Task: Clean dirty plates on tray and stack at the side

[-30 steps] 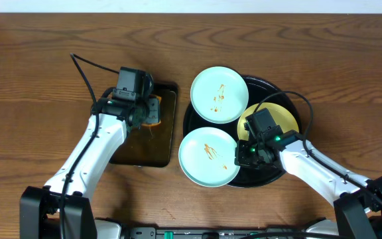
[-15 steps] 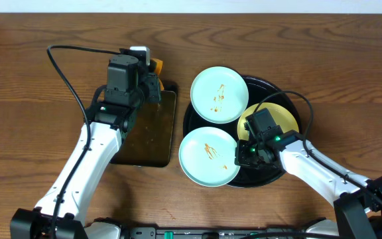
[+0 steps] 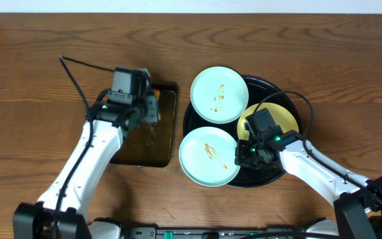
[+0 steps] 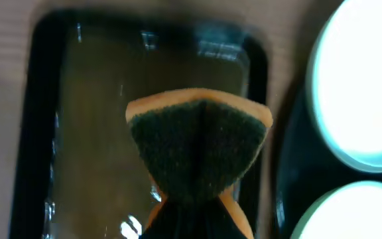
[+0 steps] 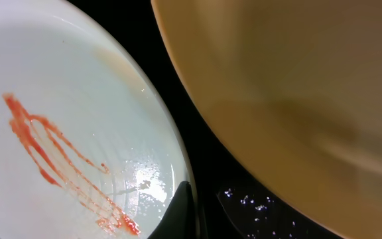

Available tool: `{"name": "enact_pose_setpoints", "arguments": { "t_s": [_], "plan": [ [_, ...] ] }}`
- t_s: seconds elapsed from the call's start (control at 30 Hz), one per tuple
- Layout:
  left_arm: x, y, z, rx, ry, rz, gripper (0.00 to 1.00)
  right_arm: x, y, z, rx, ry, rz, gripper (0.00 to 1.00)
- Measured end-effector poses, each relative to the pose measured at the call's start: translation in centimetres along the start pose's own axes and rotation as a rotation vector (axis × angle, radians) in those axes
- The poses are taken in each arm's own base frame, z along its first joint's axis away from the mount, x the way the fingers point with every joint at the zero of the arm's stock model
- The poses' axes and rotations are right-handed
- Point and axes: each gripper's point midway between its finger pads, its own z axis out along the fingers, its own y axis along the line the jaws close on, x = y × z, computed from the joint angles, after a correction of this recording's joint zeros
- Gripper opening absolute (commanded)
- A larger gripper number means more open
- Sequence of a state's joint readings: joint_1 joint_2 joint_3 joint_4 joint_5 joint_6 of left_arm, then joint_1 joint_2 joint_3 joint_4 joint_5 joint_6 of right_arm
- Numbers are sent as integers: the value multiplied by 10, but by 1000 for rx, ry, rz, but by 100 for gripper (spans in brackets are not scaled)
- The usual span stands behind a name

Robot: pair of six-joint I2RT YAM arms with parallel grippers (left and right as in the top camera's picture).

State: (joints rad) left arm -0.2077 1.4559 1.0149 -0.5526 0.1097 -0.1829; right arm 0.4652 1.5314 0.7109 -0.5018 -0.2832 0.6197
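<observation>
Three plates lie on the round black tray. The far mint plate and the near mint plate carry orange-red sauce smears, and the yellow plate sits at the right. My right gripper is shut on the near mint plate's right rim, one finger lying on top of it. My left gripper is shut on an orange sponge with a dark green scouring face, held over the rectangular tray.
The small rectangular dark tray with a wet, glossy floor lies just left of the round tray. Bare wooden table spreads to the left, back and right. The right arm's cable loops over the yellow plate.
The left gripper with the sponge swung to the rectangular tray's far edge, then came back over the tray. The right arm and the plates have not moved.
</observation>
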Motion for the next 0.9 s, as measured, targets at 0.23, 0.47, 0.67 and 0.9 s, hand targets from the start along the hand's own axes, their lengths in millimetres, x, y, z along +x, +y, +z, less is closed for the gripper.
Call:
{"name": "enact_pose_setpoints", "arguments": {
  "t_s": [0.23,0.47,0.67,0.9],
  "plan": [
    [51,14,24,-62,240,-18,7,0,0,0,1,0,0,1],
    [63,17,25,-75,293,-21,8,0,0,0,1,0,0,1],
    [64,18,24,-76,296,-21,7,0,0,0,1,1,1,1],
    [65,10,24,-30,309,-23,7,0,0,0,1,1,1,1]
  ]
}}
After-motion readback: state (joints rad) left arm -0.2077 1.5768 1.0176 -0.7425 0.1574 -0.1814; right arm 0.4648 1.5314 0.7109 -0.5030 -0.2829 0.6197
